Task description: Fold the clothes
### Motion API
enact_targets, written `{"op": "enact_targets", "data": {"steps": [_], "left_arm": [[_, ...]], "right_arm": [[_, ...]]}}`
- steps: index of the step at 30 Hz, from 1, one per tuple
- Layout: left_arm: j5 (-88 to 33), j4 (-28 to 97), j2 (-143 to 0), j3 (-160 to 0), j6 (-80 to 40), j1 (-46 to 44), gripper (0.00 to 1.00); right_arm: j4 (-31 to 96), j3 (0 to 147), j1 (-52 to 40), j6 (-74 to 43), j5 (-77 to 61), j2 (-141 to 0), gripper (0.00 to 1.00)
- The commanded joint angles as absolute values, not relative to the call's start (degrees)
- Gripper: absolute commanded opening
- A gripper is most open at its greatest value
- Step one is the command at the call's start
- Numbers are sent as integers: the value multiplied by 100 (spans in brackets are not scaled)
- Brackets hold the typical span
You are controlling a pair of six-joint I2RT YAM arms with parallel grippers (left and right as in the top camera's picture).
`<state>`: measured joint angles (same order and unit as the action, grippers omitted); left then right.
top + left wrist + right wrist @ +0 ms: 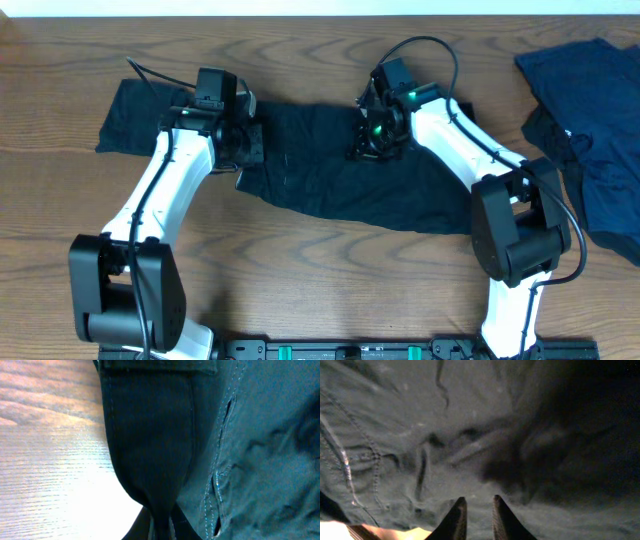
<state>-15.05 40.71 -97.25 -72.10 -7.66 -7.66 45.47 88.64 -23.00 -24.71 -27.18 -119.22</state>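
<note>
I read this as the opening grasp of the first fold: my left arm already holds some cloth up off the table and my right arm is down on the black garment (330, 185), which lies spread lengthwise across the middle of the table (330, 285), while the navy clothes (600, 150) sit in a loose heap well apart at the far right, untouched. My left gripper (245, 145) is pressed together on a ridge of the black cloth near the garment's left part; in the left wrist view the fabric narrows into a tuck that runs right in between the fingers, with bare wood just beside it. My right gripper (479, 512) sits over the upper middle of the same garment, and its fingertips (456, 517) stand nearly together with only a slim gap, right down at wrinkled cloth. I cannot tell whether any fabric is actually caught between them (the view there is dark and blurred). Before I lift any higher, I judge the next move calls for a confirmed pinch on the right side. Then both arms should rise together and carry the held edge over the rest of the garment, keeping the cloth taut so that it does not bunch.
</note>
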Motion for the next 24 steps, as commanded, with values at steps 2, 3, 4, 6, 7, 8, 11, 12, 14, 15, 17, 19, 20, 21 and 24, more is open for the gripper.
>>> {"op": "enact_targets", "data": {"steps": [2,3,4,6,7,8,11,12,14,15,17,19,20,21,24], "left_arm": [[-1492,4198,-9430,-7603,-775,-770,6],[-1492,4259,-9408,-7682,-773,-770,6],[-1490,4311,-9400,-7741,-770,-770,6],[-1487,4456,-9391,-7915,-751,-768,6],[-1487,4501,-9391,-7992,-751,-768,6],[-1490,4543,-9384,-8068,-751,-770,6],[-1492,4646,-9384,-8248,-753,-775,6],[-1494,4654,-9384,-8278,-753,-775,6],[-1494,4668,-9384,-8322,-755,-775,6],[-1494,4665,-9384,-8324,-755,-775,6],[-1494,4668,-9384,-8329,-766,-775,6],[-1496,4670,-9384,-8329,-779,-777,6],[-1496,4668,-9384,-8329,-779,-784,6],[-1498,4668,-9384,-8329,-801,-788,6],[-1577,4670,-9384,-8329,-864,-786,6]], "right_arm": [[4525,8816,-2539,-2910,-2528,-12009,6],[4521,8788,-2602,-3057,-2412,-12014,1],[4517,8770,-2633,-3120,-2388,-12014,1],[4475,8720,-2700,-3199,-2388,-12014,1],[4475,8709,-2731,-3223,-2392,-12014,1],[4469,8700,-2762,-3245,-2401,-12014,1],[4453,8621,-2851,-3354,-2394,-12014,1],[4425,8567,-2884,-3420,-2397,-12014,1],[4228,8385,-2969,-3568,-2397,-12014,1],[4119,8289,-3006,-3656,-2399,-12014,1],[3760,8020,-3092,-3927,-2427,-12014,1],[3413,7824,-3148,-4049,-2574,-12014,1],[3234,7738,-3159,-4071,-2696,-12014,1],[3046,7653,-3157,-4069,-2875,-12014,1],[3009,7638,-3151,-4069,-2899,-12014,1]]}}
